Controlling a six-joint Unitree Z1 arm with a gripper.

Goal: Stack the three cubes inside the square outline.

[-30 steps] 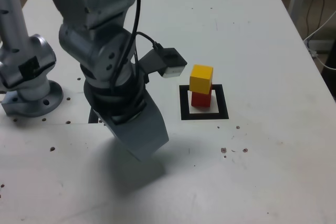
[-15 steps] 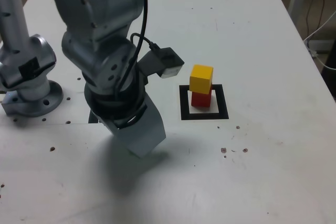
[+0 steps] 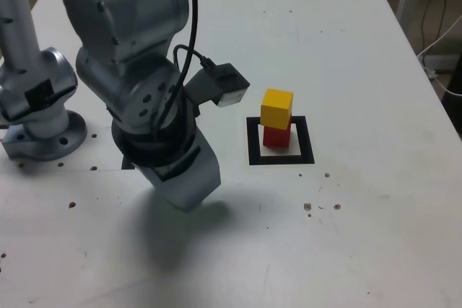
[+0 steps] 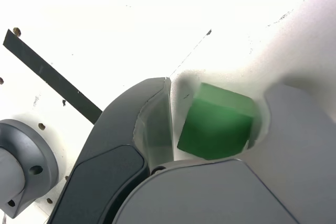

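A yellow cube sits on top of a red cube, both inside the black tape square outline in the exterior view. The green cube shows only in the wrist view, resting on the white table between the jaws. My gripper straddles it, and a thin gap shows beside one finger. In the exterior view the gripper points down at the table, to the left of the outline, and hides the green cube.
The arm's round base stands at the exterior view's left. A straight black tape strip lies on the table near the base. A wrist camera juts toward the stack. Small holes and specks mark the white table.
The arm has shifted slightly to the exterior view's left and the gripper has drawn in a little closer under the arm. The yellow and red stack has not moved.
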